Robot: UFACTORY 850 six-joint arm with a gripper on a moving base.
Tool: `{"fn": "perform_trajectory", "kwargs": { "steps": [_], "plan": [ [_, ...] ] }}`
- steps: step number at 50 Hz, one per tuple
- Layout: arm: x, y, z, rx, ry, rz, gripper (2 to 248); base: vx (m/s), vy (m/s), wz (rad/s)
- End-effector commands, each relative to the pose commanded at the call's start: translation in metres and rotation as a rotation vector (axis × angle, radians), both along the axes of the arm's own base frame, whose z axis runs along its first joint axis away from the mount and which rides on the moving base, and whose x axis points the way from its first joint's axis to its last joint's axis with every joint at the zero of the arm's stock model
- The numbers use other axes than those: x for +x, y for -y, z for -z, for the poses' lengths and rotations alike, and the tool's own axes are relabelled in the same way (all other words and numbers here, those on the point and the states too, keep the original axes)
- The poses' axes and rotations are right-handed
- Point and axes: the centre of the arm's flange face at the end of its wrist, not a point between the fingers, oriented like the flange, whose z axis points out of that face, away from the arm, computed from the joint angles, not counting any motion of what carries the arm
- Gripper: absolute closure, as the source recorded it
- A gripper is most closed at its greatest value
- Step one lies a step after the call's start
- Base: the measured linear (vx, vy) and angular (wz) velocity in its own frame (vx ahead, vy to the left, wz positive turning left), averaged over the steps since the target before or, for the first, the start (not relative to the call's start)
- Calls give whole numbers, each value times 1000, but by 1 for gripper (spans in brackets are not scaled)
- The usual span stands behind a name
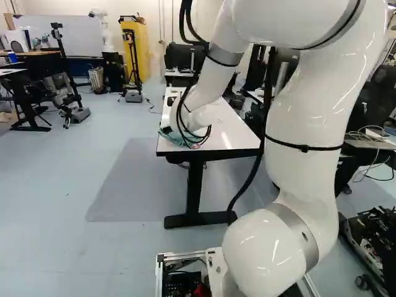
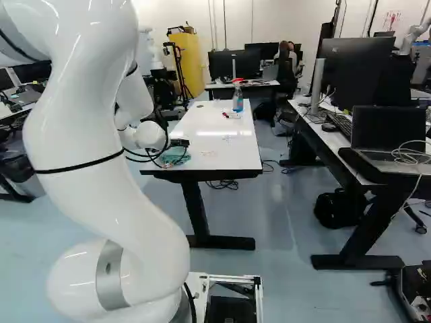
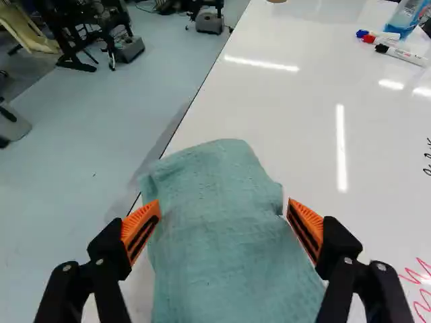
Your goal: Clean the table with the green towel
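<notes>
One white arm (image 1: pixel 303 93) is filling the right half of the left base view, its wrist bending down over the near end of the white bench (image 1: pixel 232 133) at the centre of the frame. We are seeing the green towel (image 1: pixel 167 137) lying at the near left corner of that bench. A yellow cabinet (image 1: pixel 140 49) is standing at the upper left of the frame.

In the right base view, the arm is taking up the left side, and the black gripper (image 2: pixel 179 149) is hanging over the towel just left of the centre. A spray bottle (image 2: pixel 238 99) is standing farther along the bench, above the middle of the frame, and an open laptop (image 2: pixel 384 138) is resting at the right.

In the wrist view, we are seeing the jaws standing wide apart, the towel spreading over the bench between them and covering part of its long edge. Markers (image 3: pixel 404 55) are lying near the bottle, well ahead of the jaws, and red strokes (image 3: pixel 423 286) are showing on the bench top beside them.
</notes>
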Motion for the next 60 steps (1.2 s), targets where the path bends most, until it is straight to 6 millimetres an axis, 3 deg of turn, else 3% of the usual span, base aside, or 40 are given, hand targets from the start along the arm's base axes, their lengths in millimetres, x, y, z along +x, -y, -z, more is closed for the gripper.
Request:
{"fn": "perform_trajectory", "kwargs": {
  "steps": [32,33,37,38,43,44,48,49,53,54,58,59,60],
  "plan": [
    [0,-1,2,-3,-21,2,3,0,0,0],
    [0,-1,2,-3,-21,2,18,0,0,0],
    [0,-1,2,-3,-21,2,18,0,0,0],
    [0,-1,2,-3,-21,2,55,0,0,0],
    [0,-1,2,-3,-21,2,55,0,0,0],
    [0,-1,2,-3,-21,2,93,0,0,0],
    [0,-1,2,-3,-21,2,93,0,0,0],
    [0,-1,2,-3,-21,2,121,0,0,0],
    [0,-1,2,-3,-21,2,121,0,-1,-8],
    [0,-1,2,-3,-21,2,154,0,0,0],
    [0,-1,2,-3,-21,2,154,0,0,0],
    [0,-1,2,-3,-21,2,191,0,0,0],
    [0,-1,2,-3,-21,2,191,0,0,0]
  ]
}}
